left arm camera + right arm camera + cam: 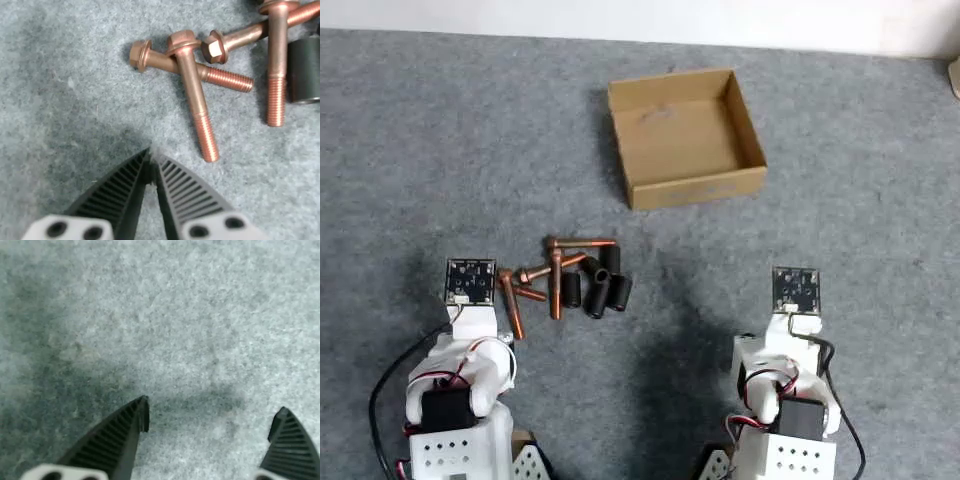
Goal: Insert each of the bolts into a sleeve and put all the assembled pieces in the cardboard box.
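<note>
Several copper bolts point(555, 283) and black sleeves point(597, 291) lie in a loose pile on the grey carpet, left of centre. The open cardboard box point(683, 137) sits at the back, empty. My left gripper point(151, 152) is shut with nothing in it, just short of the nearest bolts point(194, 95); a black sleeve point(304, 70) lies beyond them. In the high view the left arm point(470, 300) stands at the pile's left edge. My right gripper point(212, 415) is open over bare carpet, and the right arm point(795, 300) stands well to the right of the pile.
Grey carpet point(840, 230) covers the table. A pale strip point(620, 15) runs along the far edge behind the box. Open floor lies between the two arms and around the box.
</note>
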